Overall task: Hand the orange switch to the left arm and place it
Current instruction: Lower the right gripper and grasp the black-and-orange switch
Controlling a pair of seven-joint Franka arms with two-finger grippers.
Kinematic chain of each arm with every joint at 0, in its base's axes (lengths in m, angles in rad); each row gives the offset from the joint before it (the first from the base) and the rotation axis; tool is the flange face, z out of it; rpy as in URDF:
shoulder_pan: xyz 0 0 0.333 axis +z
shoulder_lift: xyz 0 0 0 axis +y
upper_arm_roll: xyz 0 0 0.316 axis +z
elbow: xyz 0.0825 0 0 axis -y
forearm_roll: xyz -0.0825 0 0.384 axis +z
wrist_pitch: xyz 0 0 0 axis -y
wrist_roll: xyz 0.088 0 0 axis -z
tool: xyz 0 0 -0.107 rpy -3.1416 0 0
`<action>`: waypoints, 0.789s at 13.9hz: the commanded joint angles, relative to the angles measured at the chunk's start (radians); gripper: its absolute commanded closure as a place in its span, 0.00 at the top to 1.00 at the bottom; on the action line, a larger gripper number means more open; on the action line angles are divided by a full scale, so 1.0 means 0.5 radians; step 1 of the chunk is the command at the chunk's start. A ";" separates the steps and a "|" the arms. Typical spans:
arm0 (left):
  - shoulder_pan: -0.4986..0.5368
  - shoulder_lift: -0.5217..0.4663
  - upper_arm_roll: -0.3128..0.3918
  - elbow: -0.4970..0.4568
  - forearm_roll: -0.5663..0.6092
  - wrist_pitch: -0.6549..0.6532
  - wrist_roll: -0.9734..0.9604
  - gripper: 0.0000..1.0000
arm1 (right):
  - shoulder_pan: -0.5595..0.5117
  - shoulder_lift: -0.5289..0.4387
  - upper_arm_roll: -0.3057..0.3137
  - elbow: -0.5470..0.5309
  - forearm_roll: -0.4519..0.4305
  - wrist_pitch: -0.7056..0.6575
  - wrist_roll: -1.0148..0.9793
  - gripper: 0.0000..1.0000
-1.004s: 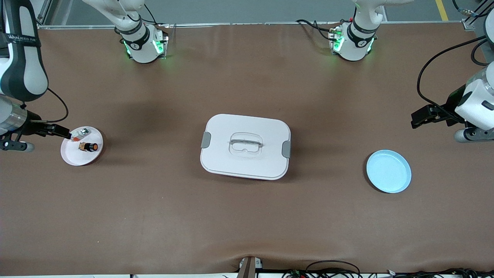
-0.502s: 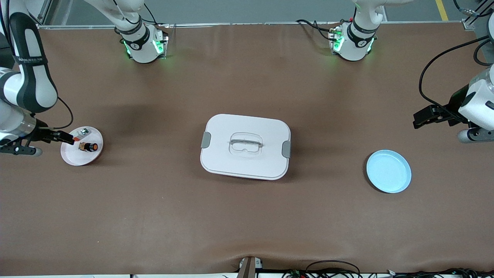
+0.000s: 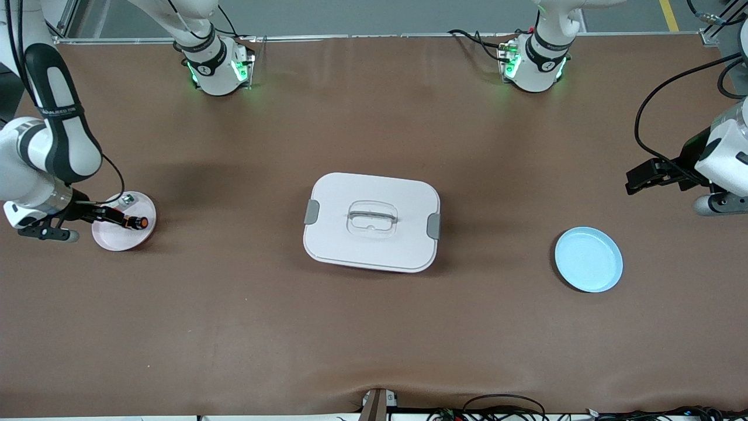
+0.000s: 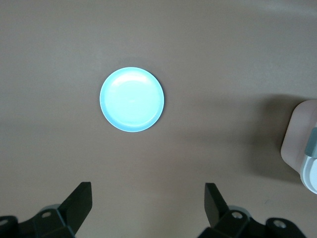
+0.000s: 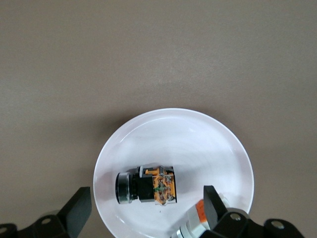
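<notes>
Right gripper (image 3: 120, 220) over white plate (image 3: 114, 241), mid-left of frame, fingers spread, nothing grasped.
Orange switch (image 3: 138, 223) lay on that plate; left gripper (image 3: 634, 178) hung released at the right edge, box (image 3: 371, 221) centre.

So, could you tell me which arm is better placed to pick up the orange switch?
Right. The right gripper hangs open over the white plate holding the switch. The left gripper waits open near the blue plate, with the box between.

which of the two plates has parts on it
The white plate at the right arm's end of the table: it holds the orange switch and a small white-silver part. The light blue plate is bare.
</notes>
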 commanded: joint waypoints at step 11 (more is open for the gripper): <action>0.009 -0.023 -0.001 0.017 -0.042 -0.029 0.015 1.00 | -0.028 0.170 0.056 -0.063 0.059 0.168 -0.199 1.00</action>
